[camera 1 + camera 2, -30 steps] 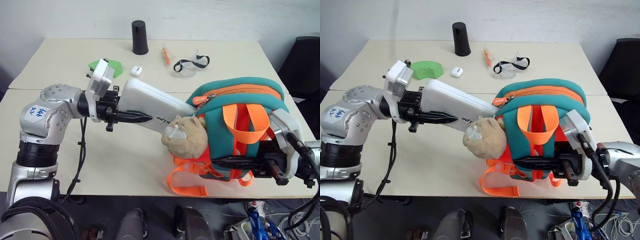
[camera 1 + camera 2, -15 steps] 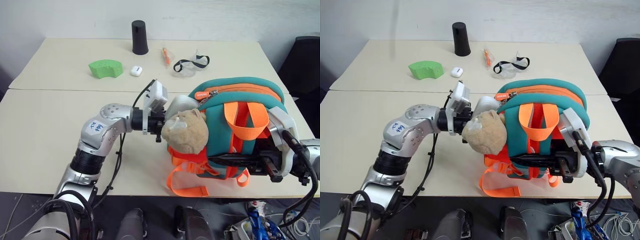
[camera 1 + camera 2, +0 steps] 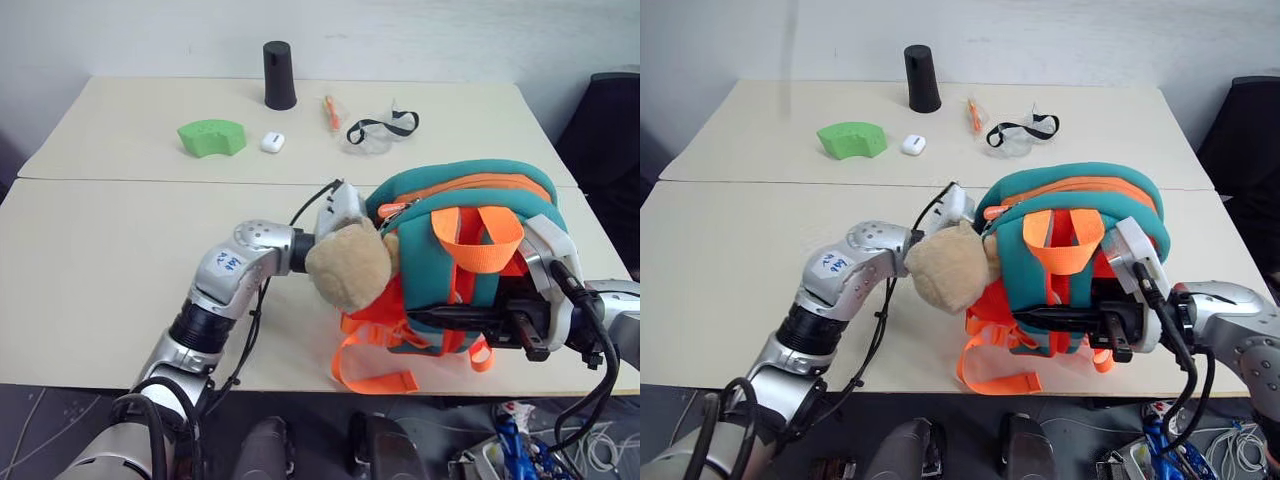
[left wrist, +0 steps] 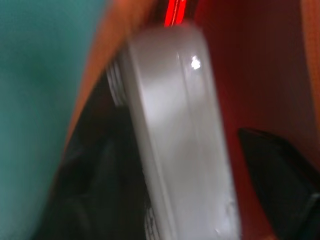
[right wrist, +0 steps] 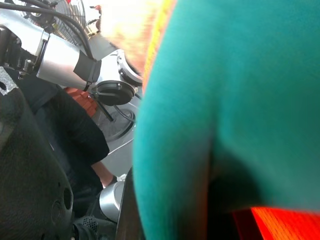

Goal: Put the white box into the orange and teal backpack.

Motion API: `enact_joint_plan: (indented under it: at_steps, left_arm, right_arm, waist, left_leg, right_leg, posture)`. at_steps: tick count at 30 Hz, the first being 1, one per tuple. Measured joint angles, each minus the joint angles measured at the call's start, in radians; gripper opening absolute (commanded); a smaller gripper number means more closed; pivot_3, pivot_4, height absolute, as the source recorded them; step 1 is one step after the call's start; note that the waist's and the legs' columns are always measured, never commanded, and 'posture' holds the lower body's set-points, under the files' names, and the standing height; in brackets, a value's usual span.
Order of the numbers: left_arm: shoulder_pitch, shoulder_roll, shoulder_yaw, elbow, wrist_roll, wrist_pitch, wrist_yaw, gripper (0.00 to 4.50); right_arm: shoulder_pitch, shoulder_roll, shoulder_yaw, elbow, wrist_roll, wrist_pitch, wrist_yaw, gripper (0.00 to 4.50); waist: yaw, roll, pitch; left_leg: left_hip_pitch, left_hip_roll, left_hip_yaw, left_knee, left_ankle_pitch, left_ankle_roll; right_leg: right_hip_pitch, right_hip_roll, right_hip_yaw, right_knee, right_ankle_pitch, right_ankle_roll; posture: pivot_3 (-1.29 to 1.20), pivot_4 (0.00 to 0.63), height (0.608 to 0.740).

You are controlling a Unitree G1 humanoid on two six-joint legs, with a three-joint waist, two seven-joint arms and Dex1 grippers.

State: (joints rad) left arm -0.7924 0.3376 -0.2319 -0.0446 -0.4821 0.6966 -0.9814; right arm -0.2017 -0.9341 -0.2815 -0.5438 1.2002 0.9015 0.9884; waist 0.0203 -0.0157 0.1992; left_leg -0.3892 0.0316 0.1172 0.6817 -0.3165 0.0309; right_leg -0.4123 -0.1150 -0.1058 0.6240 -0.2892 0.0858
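- While the left arm reaches into the backpack [image 3: 470, 190] at centre right of the head views, its wrist sits behind the plush toy [image 3: 348, 265] and its claw is buried inside the opening.
- Seen from the left wrist, the box [image 4: 175, 135] lies inside the bag against the orange lining, with a black finger [image 4: 280, 175] standing apart from it to one side; whether that claw is wide or narrow I cannot tell.
- At lower right, the right gripper [image 3: 520, 325] is clamped tight on the backpack near its orange straps, holding it steady on the table [image 3: 100, 260].
- To do this step well, I judge the box should be let go fully, then the left arm drawn straight back out along the opening, clear of zipper and toy.
- Keeping the right grip steady should stop the bag tipping and spilling the box.
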Motion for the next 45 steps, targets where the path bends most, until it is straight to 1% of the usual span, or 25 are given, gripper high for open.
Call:
enact_joint_plan:
  at_steps: [2, 4, 5, 7, 14, 18, 22, 26, 28, 30, 33, 36, 44, 45]
  left_arm:
    - [0.002, 0.041, 0.037, -0.031, -0.033, 0.022, -0.023, 4.49]
    - [0.004, 0.116, 0.08, -0.072, -0.102, 0.072, -0.073, 4.49]
    - [0.004, 0.172, 0.116, -0.101, -0.153, 0.113, -0.112, 4.49]
    - [-0.001, 0.237, 0.184, -0.144, -0.223, 0.162, -0.152, 4.49]
    - [-0.016, 0.35, 0.251, -0.192, -0.36, 0.267, -0.197, 4.49]
    - [-0.026, 0.394, 0.317, -0.216, -0.495, 0.384, -0.177, 4.49]
    - [-0.069, 0.397, 0.372, -0.239, -0.622, 0.475, -0.107, 4.49]
    - [-0.069, 0.358, 0.358, -0.26, -0.683, 0.538, -0.012, 4.49]
    - [-0.07, 0.347, 0.333, -0.262, -0.695, 0.557, 0.009, 4.49]
    - [-0.07, 0.346, 0.292, -0.264, -0.677, 0.556, 0.023, 4.49]
    - [-0.07, 0.346, 0.227, -0.263, -0.605, 0.534, 0.05, 4.49]
    - [-0.069, 0.343, 0.19, -0.264, -0.551, 0.491, 0.046, 4.49]
    - [-0.08, 0.25, 0.171, -0.246, -0.519, 0.455, 0.075, 4.49]
    - [-0.089, 0.235, 0.172, -0.23, -0.519, 0.456, 0.087, 4.31]
  right_arm:
    - [0.002, 0.007, 0.0, 0.004, -0.007, -0.002, -0.007, 0.0]
    - [0.005, 0.016, 0.003, 0.006, -0.023, -0.009, -0.016, 0.0]
    - [0.009, 0.026, 0.005, 0.007, -0.04, -0.016, -0.026, 0.0]
    - [0.015, 0.044, 0.013, 0.014, -0.066, -0.03, -0.046, 0.0]
    - [-0.017, 0.102, 0.045, 0.031, -0.127, -0.058, -0.121, 0.0]
    - [-0.019, 0.115, 0.059, 0.03, -0.129, -0.063, -0.132, 0.0]
    - [-0.019, 0.118, 0.08, 0.022, -0.137, -0.071, -0.133, 0.0]
    - [-0.021, 0.119, 0.082, 0.02, -0.136, -0.07, -0.143, 0.0]
    - [-0.027, 0.119, 0.082, 0.02, -0.134, -0.067, -0.147, 0.0]
    - [-0.033, 0.119, 0.082, 0.021, -0.124, -0.06, -0.152, 0.0]
    - [-0.05, 0.119, 0.082, 0.021, -0.111, -0.047, -0.165, 0.0]
    - [-0.055, 0.119, 0.08, 0.021, -0.083, -0.037, -0.18, 0.0]
    - [-0.049, 0.119, 0.077, 0.012, -0.049, -0.029, -0.2, 0.0]
    - [-0.047, 0.119, 0.077, 0.007, -0.049, -0.029, -0.202, 0.0]
  waist:
    - [-0.001, 0.0, 0.0]
    - [-0.003, 0.0, 0.0]
    - [-0.007, 0.0, 0.0]
    - [-0.007, 0.0, 0.0]
    - [0.002, 0.0, 0.0]
    - [0.001, 0.0, 0.0]
    - [0.0, 0.0, 0.0]
    - [0.001, 0.0, 0.0]
    - [0.0, 0.0, 0.0]
    - [-0.001, 0.0, 0.0]
    - [0.0, 0.0, 0.0]
    - [0.001, 0.0, 0.0]
    - [0.003, 0.0, 0.0]
    - [0.003, 0.0, 0.0]
  left_leg:
    - [0.0, 0.0, 0.0, 0.0, 0.0, 0.0]
    - [-0.001, 0.0, 0.0, 0.0, 0.0, 0.0]
    - [-0.001, 0.0, 0.0, 0.0, 0.0, -0.001]
    - [-0.001, 0.0, 0.0, 0.0, 0.0, -0.001]
    - [0.0, -0.001, 0.0, 0.0, 0.0, -0.001]
    - [0.0, -0.001, 0.0, 0.0, 0.0, -0.001]
    - [0.001, -0.001, 0.0, 0.0, 0.0, -0.001]
    - [0.001, -0.001, 0.0, 0.0, 0.001, -0.001]
    - [0.001, -0.001, 0.0, 0.0, 0.001, -0.001]
    - [0.001, -0.001, 0.0, 0.0, 0.001, -0.002]
    - [0.001, -0.001, 0.001, 0.0, 0.001, -0.002]
    - [0.001, -0.001, 0.001, 0.0, 0.001, -0.002]
    - [0.0, -0.001, 0.0, 0.0, 0.001, -0.001]
    - [0.0, -0.001, 0.0, 0.0, 0.001, -0.001]
  right_leg:
    - [0.0, 0.0, 0.0, 0.0, 0.0, 0.0]
    - [-0.001, 0.0, 0.0, 0.0, 0.0, 0.0]
    - [-0.001, 0.0, 0.0, 0.0, 0.0, 0.0]
    - [-0.001, 0.0, 0.0, 0.0, 0.0, 0.0]
    - [0.0, 0.001, 0.0, 0.0, 0.0, 0.0]
    - [0.0, 0.001, 0.0, 0.0, 0.0, 0.0]
    - [0.001, 0.0, 0.001, 0.001, 0.0, 0.0]
    - [0.001, 0.001, 0.001, 0.001, 0.0, 0.0]
    - [0.0, 0.001, 0.001, 0.001, 0.0, 0.0]
    - [0.0, 0.002, 0.001, 0.001, 0.0, 0.0]
    - [0.0, 0.002, 0.001, 0.001, 0.0, 0.0]
    - [0.0, 0.002, 0.001, 0.001, 0.0, 0.0]
    - [0.0, 0.001, 0.001, 0.001, 0.0, 0.0]
    - [0.0, 0.001, 0.001, 0.001, 0.0, 0.0]
  posture:
    - [0.0, 0.15, 0.74]
    - [0.0, 0.15, 0.74]
    - [0.0, 0.15, 0.74]
    - [0.0, 0.15, 0.74]
    - [0.0, 0.15, 0.74]
    - [0.0, 0.15, 0.74]
    - [0.0, 0.15, 0.74]
    - [0.0, 0.15, 0.74]
    - [0.0, 0.15, 0.74]
    - [0.0, 0.15, 0.74]
    - [0.0, 0.15, 0.74]
    - [0.0, 0.15, 0.74]
    - [0.0, 0.15, 0.74]
    - [0.0, 0.15, 0.74]
